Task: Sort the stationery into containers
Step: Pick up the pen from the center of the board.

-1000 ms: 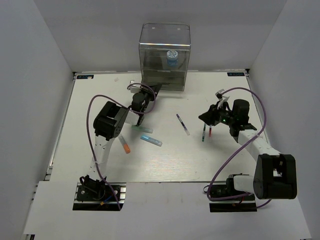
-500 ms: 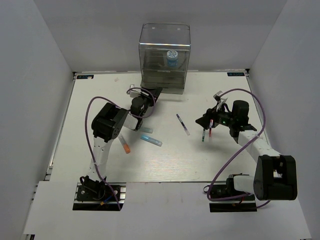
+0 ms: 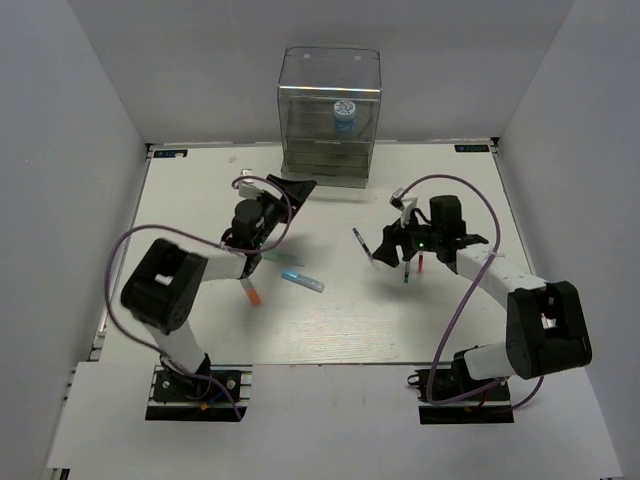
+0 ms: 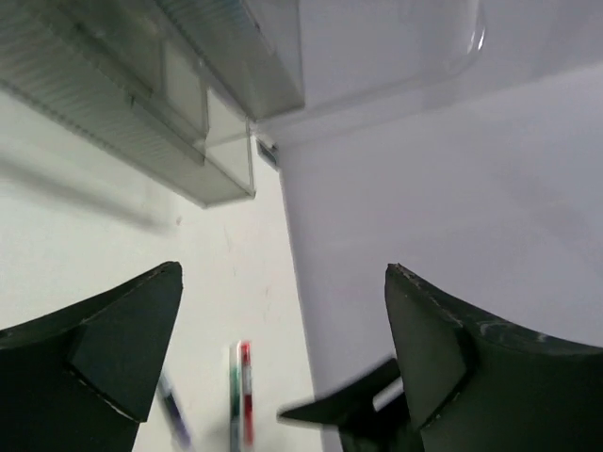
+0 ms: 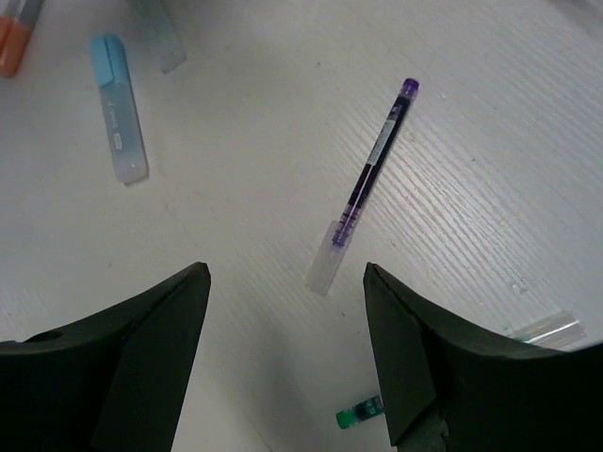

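Observation:
The clear organiser (image 3: 330,110) stands at the back of the table with a blue-and-white roll (image 3: 343,116) inside its top compartment. My left gripper (image 3: 290,187) is open and empty just in front of it; its wrist view shows the organiser (image 4: 141,85) up left. My right gripper (image 5: 285,273) is open and empty above the purple pen (image 5: 367,179), which lies flat. The green pen (image 3: 407,270) and the red pen (image 3: 420,263) lie side by side under the right arm. A light-blue marker (image 3: 302,281) and an orange-capped marker (image 3: 250,291) lie left of centre.
White walls close in the table on three sides. A teal marker (image 3: 280,260) lies partly under the left arm. The purple cables loop above both arms. In the left wrist view the right gripper (image 4: 358,405) shows as a dark blur beside the pens.
Both grippers have opened. The left gripper has drawn up and back from the organiser's front. The right gripper has moved left, from over the green and red pens to over the purple pen.

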Motion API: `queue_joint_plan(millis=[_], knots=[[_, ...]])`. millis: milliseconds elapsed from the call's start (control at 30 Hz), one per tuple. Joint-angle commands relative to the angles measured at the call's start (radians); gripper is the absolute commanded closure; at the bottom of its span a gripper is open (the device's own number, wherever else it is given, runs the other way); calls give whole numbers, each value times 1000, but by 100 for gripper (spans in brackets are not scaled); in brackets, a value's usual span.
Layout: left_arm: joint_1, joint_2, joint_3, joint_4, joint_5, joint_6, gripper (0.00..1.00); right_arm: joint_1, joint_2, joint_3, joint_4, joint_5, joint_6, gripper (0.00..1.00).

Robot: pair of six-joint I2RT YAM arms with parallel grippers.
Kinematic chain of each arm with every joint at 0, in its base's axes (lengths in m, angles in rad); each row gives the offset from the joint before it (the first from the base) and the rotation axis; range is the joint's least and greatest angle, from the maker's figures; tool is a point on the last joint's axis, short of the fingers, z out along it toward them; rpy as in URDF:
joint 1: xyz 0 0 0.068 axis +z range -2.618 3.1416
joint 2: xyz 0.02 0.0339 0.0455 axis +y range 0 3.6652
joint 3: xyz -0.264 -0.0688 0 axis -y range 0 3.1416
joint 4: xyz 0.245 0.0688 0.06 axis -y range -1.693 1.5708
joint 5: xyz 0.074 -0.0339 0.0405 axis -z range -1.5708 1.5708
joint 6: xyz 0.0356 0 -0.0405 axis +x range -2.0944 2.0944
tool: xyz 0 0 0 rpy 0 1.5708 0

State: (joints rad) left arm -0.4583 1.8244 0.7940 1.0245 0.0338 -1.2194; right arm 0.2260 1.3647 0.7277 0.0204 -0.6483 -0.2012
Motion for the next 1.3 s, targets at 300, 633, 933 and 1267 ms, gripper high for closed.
queue_joint_plan(millis=[300, 633, 933, 1267], knots=[[23, -563, 166, -1422, -305, 561, 0, 139, 234, 234, -178, 318, -101, 28], [23, -766, 65, -1604, -400, 635, 12, 240, 301, 355, -223, 211, -240, 33], [23, -904, -36, -1662, -468, 635, 40, 490, 410, 509, -301, 140, -343, 42], [23, -997, -36, -1699, -532, 617, 1, 641, 542, 564, -254, 363, -210, 23]])
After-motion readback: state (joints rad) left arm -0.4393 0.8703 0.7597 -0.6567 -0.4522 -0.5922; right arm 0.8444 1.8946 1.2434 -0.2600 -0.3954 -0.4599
